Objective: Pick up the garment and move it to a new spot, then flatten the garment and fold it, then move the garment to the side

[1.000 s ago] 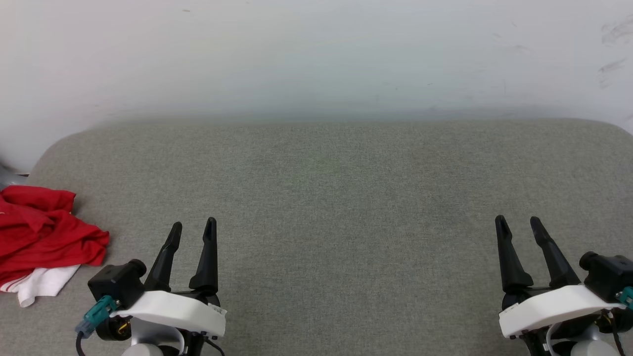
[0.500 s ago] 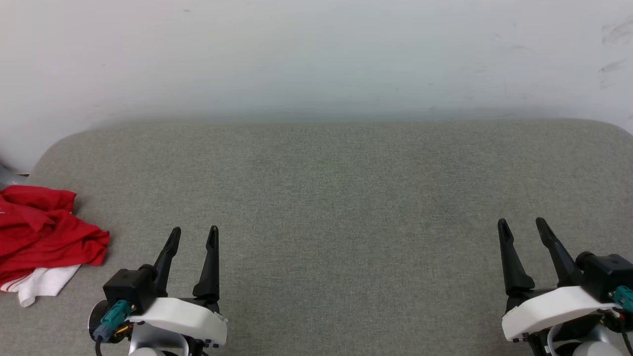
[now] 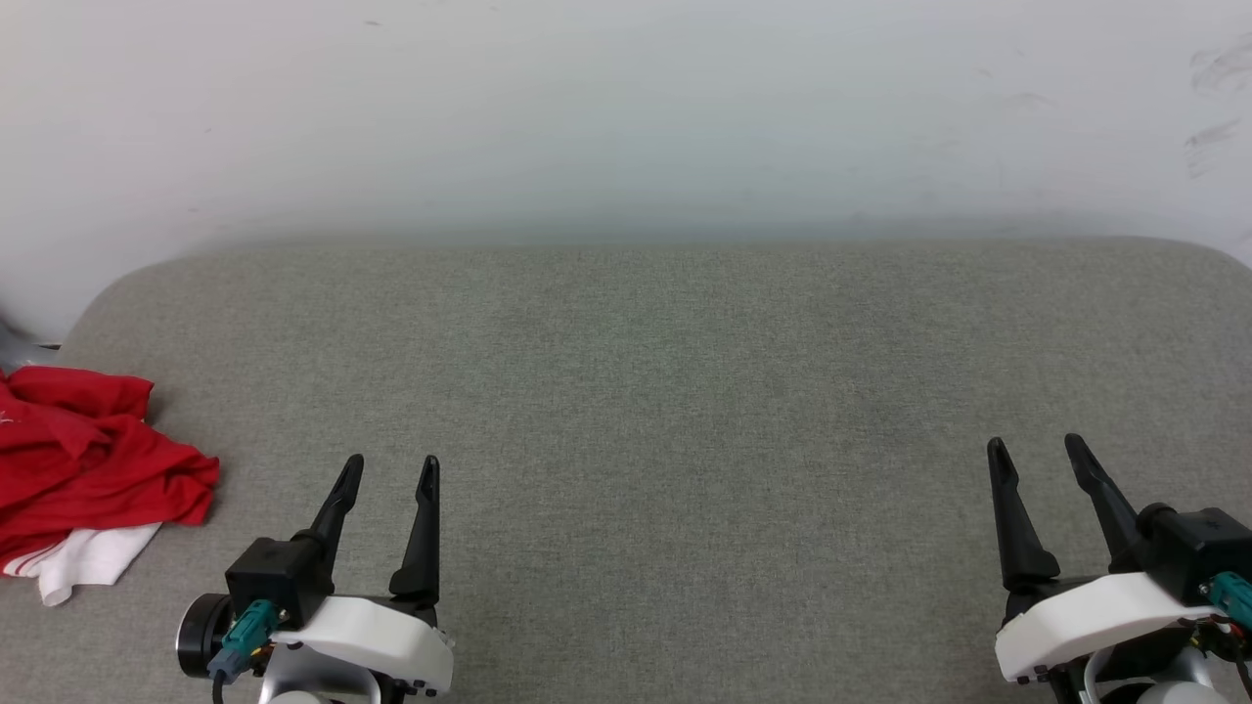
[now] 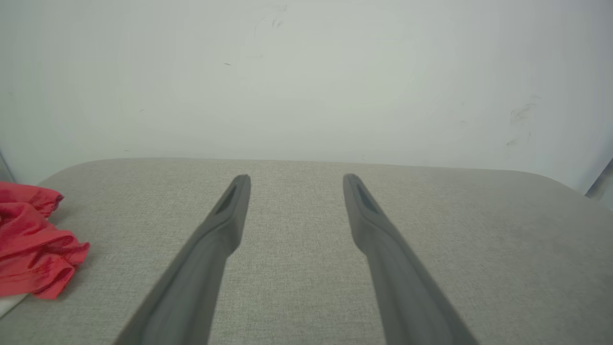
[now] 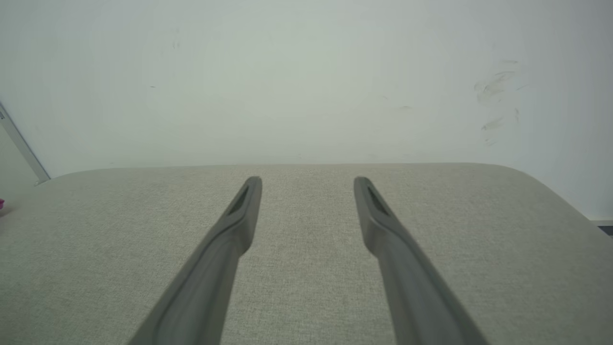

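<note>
Garment (image 3: 93, 460) lies crumpled at the bench's (image 3: 665, 391) far left edge, red folds over a white sleeve, well apart from both hands.

Risk: a shallow pinch may catch a single loose layer, so the heap trails or slides off the edge. A bunched grab would make flattening harder.

Left hand (image 3: 392, 462): fingers spread wide, holding nothing, touching nothing. Right hand (image 3: 1035, 443): the same.

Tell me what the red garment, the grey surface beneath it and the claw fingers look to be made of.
The garment: soft knit fabric, matte red with a white part; it crumples in loose folds. The grey surface: woven upholstery-like cloth, probably padded; fine heathered weave, rounded corners. The claw fingers: dark matte moulded plastic or rubber, cannot tell which.
</note>
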Robot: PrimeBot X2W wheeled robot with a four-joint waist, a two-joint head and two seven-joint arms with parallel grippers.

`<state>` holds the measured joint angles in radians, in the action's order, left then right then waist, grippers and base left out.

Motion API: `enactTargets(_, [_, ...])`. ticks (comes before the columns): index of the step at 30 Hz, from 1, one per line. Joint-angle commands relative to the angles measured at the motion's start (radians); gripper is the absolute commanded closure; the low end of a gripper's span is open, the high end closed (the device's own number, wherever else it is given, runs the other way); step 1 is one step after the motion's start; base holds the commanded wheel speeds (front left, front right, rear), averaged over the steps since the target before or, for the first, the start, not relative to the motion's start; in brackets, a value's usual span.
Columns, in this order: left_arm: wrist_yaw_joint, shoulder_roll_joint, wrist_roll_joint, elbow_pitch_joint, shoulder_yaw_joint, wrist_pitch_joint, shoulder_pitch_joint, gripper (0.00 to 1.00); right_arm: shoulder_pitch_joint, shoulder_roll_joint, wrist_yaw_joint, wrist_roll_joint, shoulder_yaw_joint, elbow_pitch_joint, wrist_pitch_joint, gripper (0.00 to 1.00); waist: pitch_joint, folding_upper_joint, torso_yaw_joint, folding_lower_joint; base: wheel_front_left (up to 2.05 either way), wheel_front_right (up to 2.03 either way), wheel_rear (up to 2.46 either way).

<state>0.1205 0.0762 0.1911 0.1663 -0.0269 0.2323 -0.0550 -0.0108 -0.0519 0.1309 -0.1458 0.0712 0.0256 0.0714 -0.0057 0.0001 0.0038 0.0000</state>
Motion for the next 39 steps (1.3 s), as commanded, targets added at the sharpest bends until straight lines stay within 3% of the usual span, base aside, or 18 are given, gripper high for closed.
enactTargets(1, [0.004, -0.001, -0.017, -0.001, 0.000, 0.008, -0.007, 0.00, 0.006, 0.002, 0.000, 0.013, 0.002, -0.007, 0.007, 0.00, 0.000, -0.0001, 0.000, 0.0000, 0.00, 0.00, 0.00])
enactTargets(20, [0.010, -0.009, -0.063, 0.025, 0.018, 0.033, -0.021, 0.00, 0.011, 0.003, 0.000, 0.064, 0.006, 0.007, 0.042, 0.00, -0.002, -0.0001, 0.044, 0.0000, 0.00, 0.00, 0.00])
enactTargets(39, [0.011, -0.009, -0.074, 0.036, 0.064, 0.033, -0.012, 0.00, -0.007, 0.002, 0.000, 0.060, -0.073, -0.016, 0.036, 0.00, 0.003, -0.0001, 0.262, 0.0000, 0.00, 0.00, 0.00])
